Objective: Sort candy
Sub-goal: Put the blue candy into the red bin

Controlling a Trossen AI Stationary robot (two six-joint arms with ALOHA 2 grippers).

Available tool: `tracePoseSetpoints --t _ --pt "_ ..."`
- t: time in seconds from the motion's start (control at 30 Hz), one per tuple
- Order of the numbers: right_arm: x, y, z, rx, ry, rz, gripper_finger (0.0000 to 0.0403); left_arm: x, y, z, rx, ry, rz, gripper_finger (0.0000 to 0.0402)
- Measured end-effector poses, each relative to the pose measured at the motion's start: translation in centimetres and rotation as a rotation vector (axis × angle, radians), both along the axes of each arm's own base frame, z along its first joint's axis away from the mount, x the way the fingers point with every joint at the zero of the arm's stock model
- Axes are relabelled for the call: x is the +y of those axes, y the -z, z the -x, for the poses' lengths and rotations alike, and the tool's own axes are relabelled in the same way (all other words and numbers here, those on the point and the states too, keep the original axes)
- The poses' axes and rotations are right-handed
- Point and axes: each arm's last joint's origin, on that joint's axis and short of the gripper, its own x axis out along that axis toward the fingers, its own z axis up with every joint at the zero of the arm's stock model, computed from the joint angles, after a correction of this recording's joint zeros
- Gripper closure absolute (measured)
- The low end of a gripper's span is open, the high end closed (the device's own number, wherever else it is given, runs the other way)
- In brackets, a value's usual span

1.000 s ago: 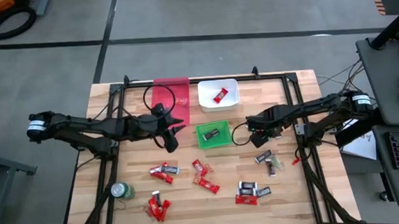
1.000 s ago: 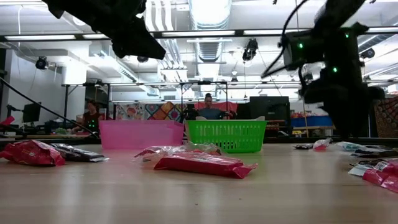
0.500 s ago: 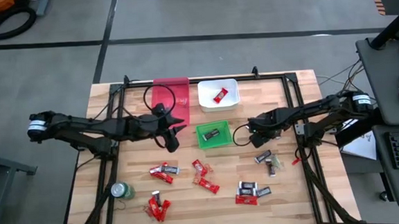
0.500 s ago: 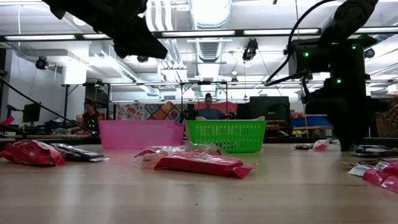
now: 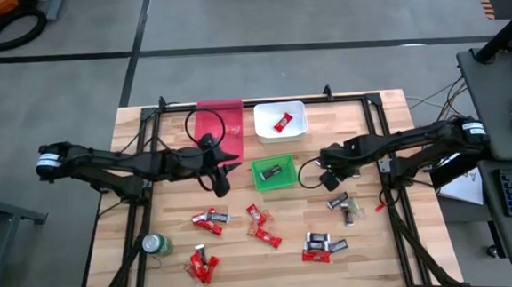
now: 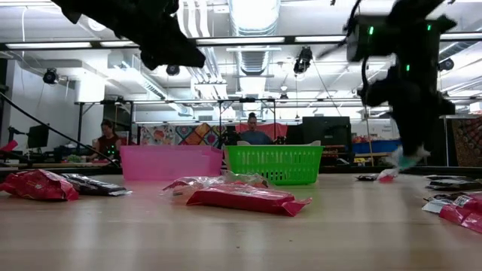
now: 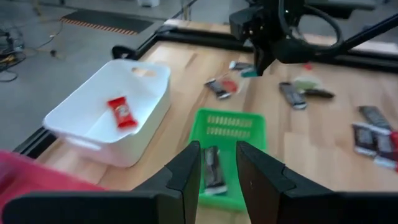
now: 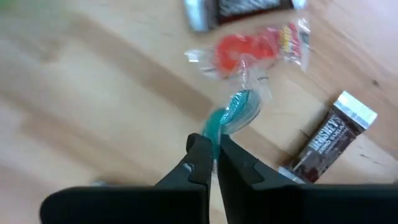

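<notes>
My right gripper (image 5: 332, 180) hangs above the table right of the green bin (image 5: 259, 181), shut on a small teal sweet in a clear wrapper (image 8: 235, 111). Below it on the wood lie a red sweet in a clear wrapper (image 8: 249, 47) and a dark bar (image 8: 326, 140). My left gripper (image 7: 217, 167) is open and empty, left of the green bin, which holds one dark bar (image 7: 212, 170). The white bin (image 5: 260, 116) holds one red sweet (image 5: 282, 121). More red sweets (image 5: 209, 220) and dark sweets (image 5: 321, 242) lie scattered on the near half of the table. My right gripper pinches the teal sweet by one end of its wrapper (image 8: 216, 127) between its two fingertips, coming from above. The sweet hangs below the fingers, clear of the table, as the low view (image 6: 407, 159) shows.
A pink bin (image 5: 219, 128) stands at the far edge, left of the white bin. A green round can (image 5: 158, 245) stands near the front left. Black frame rails (image 5: 383, 153) run along the table's sides. People sit in the room behind the table.
My right gripper went down to the table, then rose again with the teal sweet, which now hangs clear of the wood. It also drifted a little toward the near edge.
</notes>
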Motion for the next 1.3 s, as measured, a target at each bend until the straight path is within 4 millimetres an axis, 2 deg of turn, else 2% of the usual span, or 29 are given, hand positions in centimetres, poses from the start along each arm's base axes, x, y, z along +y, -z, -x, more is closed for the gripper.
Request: tracePoseSetpoints --t 0.17,0.43,0.63,0.8,0.9,1.13,1.3 --pt "1.5 -2.6 -0.8 -0.232 -0.225 0.006 0.0391 -0.8 0.0 -0.9 -0.052 0.089 -0.001 0.0306" --pt "3.6 -5.4 -4.8 -0.86 -0.719 0.149 0.0391 -2.1 1.2 -3.3 -0.125 0.219 -0.011 0.024" --pt "4.4 -5.1 -7.8 -1.142 -1.035 0.143 0.0391 -3.1 2.7 -5.1 -0.176 0.287 -0.054 0.0191" --pt "4.1 -3.9 -9.3 -1.192 -1.088 0.156 0.0391 -4.0 3.4 -6.1 -0.235 0.446 -0.055 0.0182" --pt "3.8 -3.4 -9.9 -1.177 -1.088 0.16 0.0391 -4.1 3.8 -6.4 -0.249 0.459 -0.047 0.0181" --pt "3.5 -3.8 -10.5 -1.189 -1.114 0.204 0.0391 -4.3 4.6 -6.8 -0.235 0.49 0.008 0.0189" --pt "3.5 -4.4 -10.6 -1.209 -1.123 0.233 0.039 -4.3 4.8 -6.9 -0.244 0.478 0.032 0.0221"
